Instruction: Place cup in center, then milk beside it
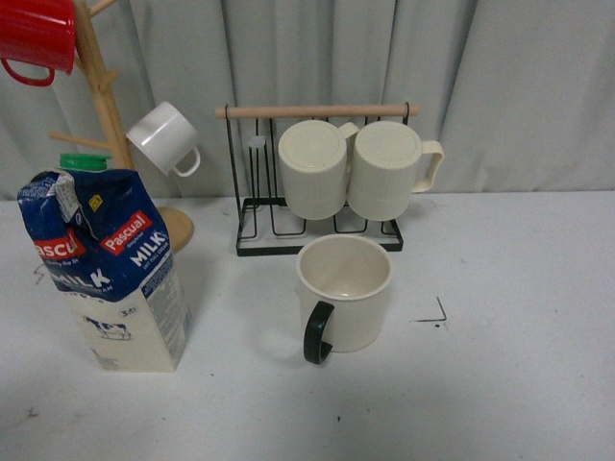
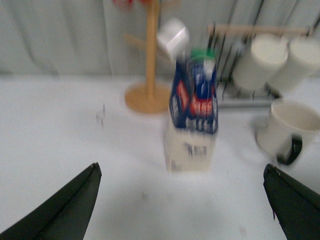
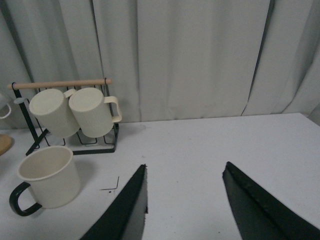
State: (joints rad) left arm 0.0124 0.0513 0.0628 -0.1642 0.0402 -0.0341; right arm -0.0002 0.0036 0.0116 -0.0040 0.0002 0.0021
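The cup (image 1: 344, 293) is a wide cream mug with a dark handle, upright on the white table just in front of the wire rack, handle toward me; a black corner mark (image 1: 437, 312) lies to its right. It also shows in the left wrist view (image 2: 290, 130) and the right wrist view (image 3: 49, 176). The milk (image 1: 110, 269), a blue and cream Pascual carton with a green cap, stands at the front left, seen blurred in the left wrist view (image 2: 194, 117). My left gripper (image 2: 182, 172) is open and empty, short of the milk. My right gripper (image 3: 185, 167) is open and empty over bare table right of the cup.
A black wire rack (image 1: 322, 226) with a wooden bar holds two ribbed cream mugs (image 1: 312, 168) behind the cup. A wooden mug tree (image 1: 110, 115) at the back left carries a red mug (image 1: 36, 38) and a small white cup (image 1: 165, 137). A grey curtain hangs behind.
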